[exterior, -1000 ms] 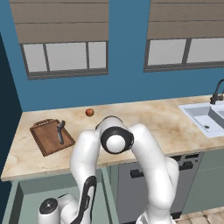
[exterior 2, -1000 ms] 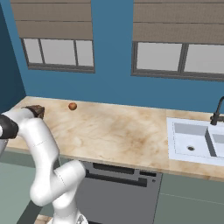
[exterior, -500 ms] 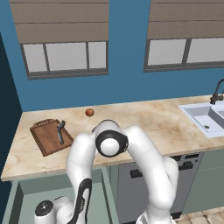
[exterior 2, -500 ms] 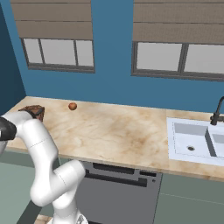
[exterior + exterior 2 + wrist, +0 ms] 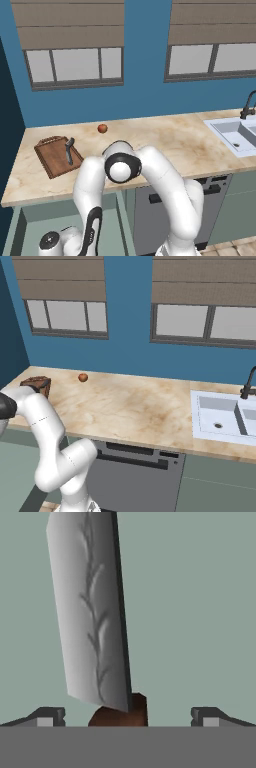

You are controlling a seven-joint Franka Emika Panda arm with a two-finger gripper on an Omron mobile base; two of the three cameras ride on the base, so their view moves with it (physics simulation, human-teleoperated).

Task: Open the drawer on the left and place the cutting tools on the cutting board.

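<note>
The sage drawer [image 5: 31, 229] stands pulled open under the counter's left end, and my arm reaches down into it. On the drawer floor [image 5: 200, 612] lies a knife [image 5: 92, 612] with a broad grey blade and a reddish-brown handle [image 5: 122, 714]. My gripper [image 5: 127, 719] is open, with its fingertips [image 5: 47, 717] wide apart on either side of that handle and not touching it. The reddish-brown cutting board [image 5: 55, 157] rests on the counter at the left. A slim dark utensil [image 5: 69, 150] lies on it. The board's end [image 5: 36, 384] also shows in the right base view.
A small orange-red ball [image 5: 102, 128] sits on the marble counter [image 5: 165, 135] behind the board. A white sink [image 5: 225, 416] with a dark faucet is at the right. Below the counter is a dark grey panel [image 5: 135, 471] with a black bar handle.
My arm has sunk a little lower and leftward into the open drawer. The board, the utensil on it and the ball have stayed put.
</note>
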